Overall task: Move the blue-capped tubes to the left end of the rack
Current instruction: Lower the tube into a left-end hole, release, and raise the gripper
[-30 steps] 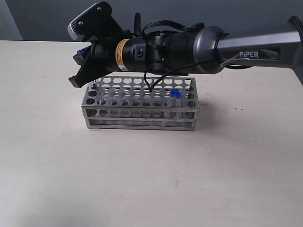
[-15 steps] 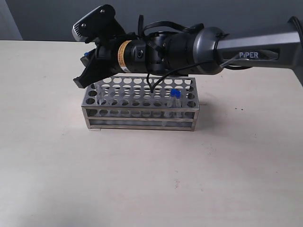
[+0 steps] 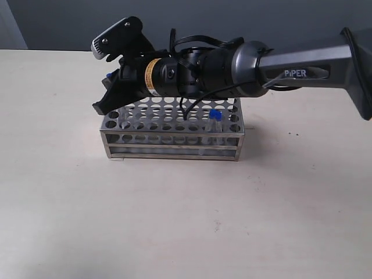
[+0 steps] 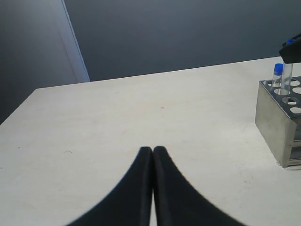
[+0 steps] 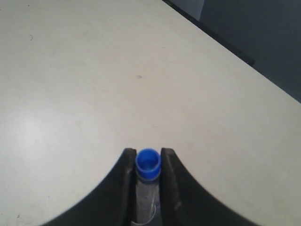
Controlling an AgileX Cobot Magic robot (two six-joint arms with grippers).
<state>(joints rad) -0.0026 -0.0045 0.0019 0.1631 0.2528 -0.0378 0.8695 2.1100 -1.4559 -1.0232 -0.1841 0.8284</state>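
The steel rack (image 3: 174,132) stands mid-table; its end wall (image 4: 275,125) also shows in the left wrist view. My right gripper (image 3: 106,92) reaches across to the rack's left end and is shut on a blue-capped tube (image 5: 148,164), the cap between the fingers (image 5: 126,174). That cap (image 3: 108,77) peeks out above the rack's left corner. A second blue-capped tube (image 3: 216,118) stands in the rack's right part. A third (image 4: 278,77) stands in a hole at the rack's left end, under the right gripper. My left gripper (image 4: 153,149) is shut and empty over bare table, well left of the rack.
The right arm's grey body (image 3: 244,61) stretches above the rack's back rows. A dark wall (image 4: 188,33) runs behind the table's far edge. Bare tabletop (image 3: 174,221) surrounds the rack.
The right gripper, still holding the tube, has dropped a little and shifted slightly right, coming closer to the rack's left end. The rack and the left gripper have not moved.
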